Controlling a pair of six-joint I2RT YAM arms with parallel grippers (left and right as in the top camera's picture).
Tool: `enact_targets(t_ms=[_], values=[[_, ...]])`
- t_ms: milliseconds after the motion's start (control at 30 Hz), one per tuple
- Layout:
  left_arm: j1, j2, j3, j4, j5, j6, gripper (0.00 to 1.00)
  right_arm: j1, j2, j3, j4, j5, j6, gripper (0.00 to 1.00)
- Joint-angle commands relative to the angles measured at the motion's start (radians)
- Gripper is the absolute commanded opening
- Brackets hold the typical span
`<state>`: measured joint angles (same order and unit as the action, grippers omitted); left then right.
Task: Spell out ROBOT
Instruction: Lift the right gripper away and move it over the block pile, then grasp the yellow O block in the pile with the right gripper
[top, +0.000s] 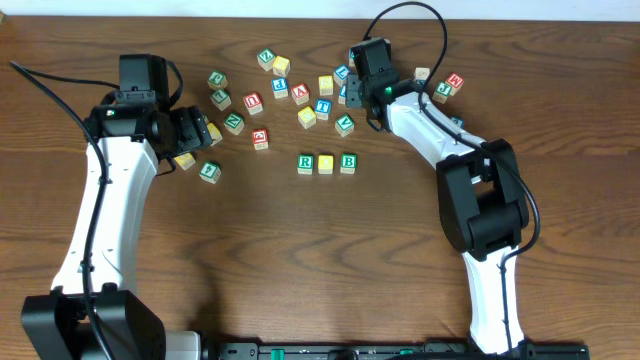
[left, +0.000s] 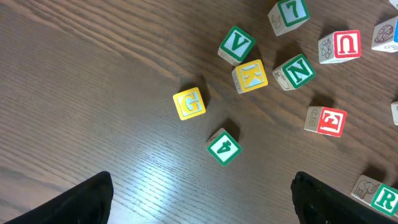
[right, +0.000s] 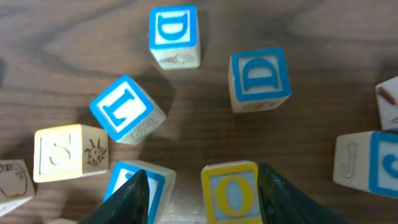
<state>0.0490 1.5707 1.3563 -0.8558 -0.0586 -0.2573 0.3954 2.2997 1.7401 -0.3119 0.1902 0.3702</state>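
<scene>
Overhead view showed you three blocks set in a row on the table (top: 400, 260), nearer than the scatter of loose blocks (top: 252, 101): a green R block (top: 306, 162) at the left, a yellow middle block (top: 326, 163) just beside it, and a green B block (top: 348, 161) at the right. The middle letter was too small to read, though from its place you could take it for the first O. I therefore judged the word three letters along, with a second O and a T left to set down to the right of the B. The right gripper (top: 354, 93) hung over the far cluster. Its wrist camera showed you a yellow O block (right: 230, 194) between its fingers (right: 134, 199), with the jaws apart. One finger was close against the block's side and the other stood off over a blue-edged block. It straddled the O but, as far as you could tell, had not clamped it. A blue block that read like a T (right: 126, 109) lay tilted close by, so the last letter looked easy to reach. The left gripper (left: 202, 208) was spread wide and empty, with its fingertips over bare wood near a G block (left: 189, 103) and a 4 block (left: 224, 147), well left of the row.
</scene>
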Motion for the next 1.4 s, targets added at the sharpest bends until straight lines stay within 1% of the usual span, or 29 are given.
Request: enact_targets(t_ms=[0, 167, 367, 500, 567, 733, 833, 900, 1033, 1200, 1367], values=[[0.002, -0.002, 0.022, 0.000, -0.006, 0.009, 0.90, -0.016, 0.008, 0.019, 0.014, 0.040, -0.012, 0.50], [0.002, -0.002, 0.022, 0.000, -0.006, 0.009, 0.91, -0.022, 0.026, 0.019, 0.026, 0.036, -0.011, 0.49], [0.002, -0.002, 0.022, 0.000, -0.006, 0.010, 0.90, -0.022, 0.054, 0.019, 0.027, 0.036, -0.003, 0.46], [0.002, -0.002, 0.022, 0.000, -0.006, 0.009, 0.90, -0.022, 0.057, 0.019, 0.029, 0.036, -0.001, 0.38], [0.002, -0.002, 0.022, 0.001, -0.006, 0.009, 0.90, -0.022, 0.057, 0.019, 0.031, 0.035, -0.001, 0.33], [0.002, -0.002, 0.022, 0.000, -0.006, 0.010, 0.91, -0.022, 0.057, 0.018, 0.028, 0.035, -0.001, 0.26], [0.002, -0.002, 0.022, 0.000, -0.006, 0.009, 0.90, -0.021, 0.056, 0.019, 0.027, 0.034, -0.001, 0.20], [0.002, -0.002, 0.022, 0.000, -0.006, 0.010, 0.90, -0.021, 0.050, 0.019, 0.024, 0.022, -0.001, 0.18], [0.002, -0.002, 0.022, 0.000, -0.006, 0.010, 0.90, -0.021, 0.013, 0.019, 0.002, 0.009, -0.001, 0.16], [0.002, -0.002, 0.022, 0.000, -0.006, 0.010, 0.90, -0.022, -0.084, 0.019, -0.066, -0.001, -0.001, 0.17], [0.002, -0.002, 0.022, 0.000, -0.006, 0.010, 0.91, -0.022, -0.216, 0.019, -0.239, -0.100, -0.002, 0.18]])
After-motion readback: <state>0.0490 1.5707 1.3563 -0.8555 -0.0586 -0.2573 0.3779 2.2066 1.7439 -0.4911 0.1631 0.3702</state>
